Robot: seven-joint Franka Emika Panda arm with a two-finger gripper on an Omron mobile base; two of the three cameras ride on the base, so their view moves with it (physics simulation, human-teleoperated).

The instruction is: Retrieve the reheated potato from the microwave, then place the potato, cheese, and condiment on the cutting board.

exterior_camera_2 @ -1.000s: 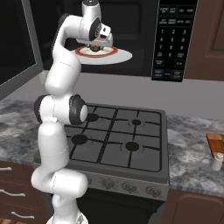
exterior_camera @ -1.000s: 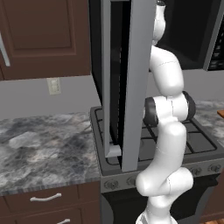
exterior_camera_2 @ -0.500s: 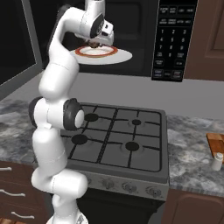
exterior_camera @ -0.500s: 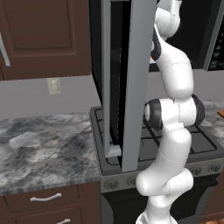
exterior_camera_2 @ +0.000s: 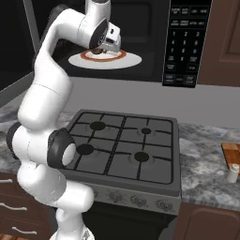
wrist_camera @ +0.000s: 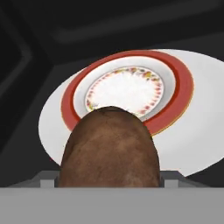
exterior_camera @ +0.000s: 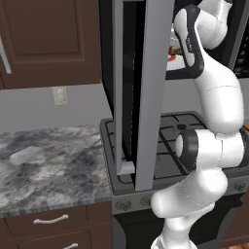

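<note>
The black microwave (exterior_camera_2: 185, 42) stands open above the stove, its door (exterior_camera: 146, 87) swung out to the left. Inside, a red-rimmed plate (wrist_camera: 131, 89) lies on the white turntable (exterior_camera_2: 126, 61). My gripper (exterior_camera_2: 104, 46) reaches into the cavity just above the plate and is shut on the brown potato (wrist_camera: 109, 151), which sits between the fingertips (wrist_camera: 43, 177) near the plate's edge. The off-white condiment (exterior_camera_2: 232, 173) stands on the counter at far right, beside the corner of the cutting board (exterior_camera_2: 232, 151). The cheese is out of view.
A black gas stove (exterior_camera_2: 122, 145) lies directly under the microwave. Grey marble counter (exterior_camera: 48, 160) runs to the left of it, with dark wood cabinets (exterior_camera: 44, 39) above. The open door juts out over the stove's left side, close to my arm.
My arm's upper links have sunk and swung back, and the hand has shifted slightly right over the plate. The jaws hold the same width.
</note>
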